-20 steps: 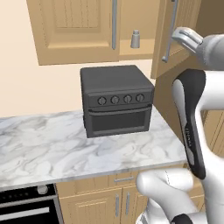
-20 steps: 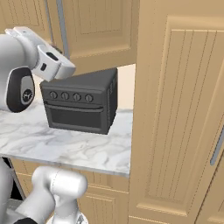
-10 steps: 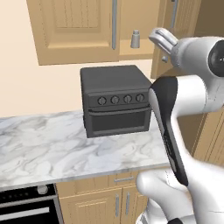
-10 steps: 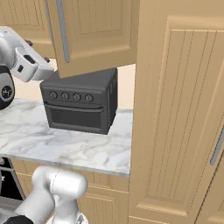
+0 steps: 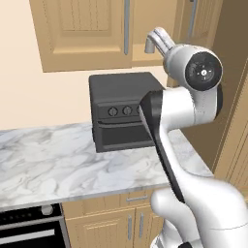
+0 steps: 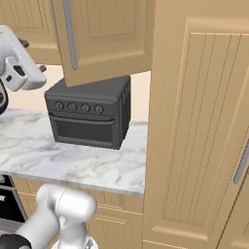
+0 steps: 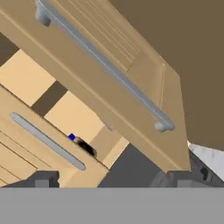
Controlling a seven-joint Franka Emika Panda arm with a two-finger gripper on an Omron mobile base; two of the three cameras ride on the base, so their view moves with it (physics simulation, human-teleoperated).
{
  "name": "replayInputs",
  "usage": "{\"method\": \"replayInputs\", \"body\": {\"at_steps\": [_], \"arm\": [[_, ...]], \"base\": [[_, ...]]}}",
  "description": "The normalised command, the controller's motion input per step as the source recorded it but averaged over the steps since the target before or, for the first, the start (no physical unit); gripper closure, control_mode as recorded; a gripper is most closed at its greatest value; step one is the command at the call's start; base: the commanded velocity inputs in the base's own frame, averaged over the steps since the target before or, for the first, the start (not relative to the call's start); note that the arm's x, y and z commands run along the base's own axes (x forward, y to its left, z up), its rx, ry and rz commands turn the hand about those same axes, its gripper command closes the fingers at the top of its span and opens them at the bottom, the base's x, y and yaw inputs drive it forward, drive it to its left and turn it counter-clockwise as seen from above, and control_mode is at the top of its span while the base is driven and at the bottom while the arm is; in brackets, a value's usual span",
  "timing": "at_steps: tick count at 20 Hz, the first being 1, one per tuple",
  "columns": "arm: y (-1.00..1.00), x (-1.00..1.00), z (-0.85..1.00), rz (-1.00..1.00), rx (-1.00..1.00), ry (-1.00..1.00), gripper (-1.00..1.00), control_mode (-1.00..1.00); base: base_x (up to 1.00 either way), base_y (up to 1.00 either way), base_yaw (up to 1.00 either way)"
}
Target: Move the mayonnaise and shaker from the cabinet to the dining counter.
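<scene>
Jaws are wide apart now: the gripper (image 7: 113, 178) has its two fingertips (image 7: 43, 179) spread to the far sides of the hand view with nothing pinched between them. A second ago it was up by the right-hand bar handle (image 5: 193, 19). Since then it has let go and slid left across the front of the cabinet (image 5: 87, 34).

In the left base view the hand now sits high above the toaster oven (image 5: 123, 114). That is the very spot where the shaker stood on the shelf in the earlier pictures. Hand and shaker run together there, and I cannot tell one from the other. The elbow has swung up too, a big white joint now in front of the right door.

In the right base view the hand has drifted from mid-left almost to the left edge. The open cabinet door (image 6: 102, 39) hangs out over the oven, standing just as wide as half a second ago.

In the hand view that door cuts across on a slant with its long metal handle (image 7: 105, 65). A second door (image 7: 26, 144) lies at the lower left. In the gap between them is the mayonnaise (image 7: 81, 143), blue lid and dark label, on the shelf inside the cabinet and well apart from the fingers. The marble counter (image 5: 58, 164) and the oven have not moved.
</scene>
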Motion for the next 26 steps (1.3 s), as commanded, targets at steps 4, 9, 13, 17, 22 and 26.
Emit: {"method": "replayInputs", "body": {"at_steps": [4,9,13,17,22,26], "arm": [[0.26,0.49,-0.12,-0.27,0.12,-0.16,-1.00,-1.00],[0.07,0.45,-0.06,-0.28,0.17,-0.17,-1.00,-1.00],[0.00,0.41,0.00,-0.32,0.26,-0.17,-1.00,-1.00],[0.01,0.40,-0.03,-0.33,0.26,-0.19,-1.00,-1.00],[0.04,0.29,-0.08,-0.23,0.28,-0.21,-1.00,-1.00],[0.00,0.19,-0.21,-0.15,0.25,-0.24,-1.00,-1.00]], "base": [[0.00,0.00,0.00],[0.00,0.00,0.00],[0.00,0.00,0.00],[0.00,0.00,0.00],[0.00,0.00,0.00],[0.00,0.00,0.00]]}}
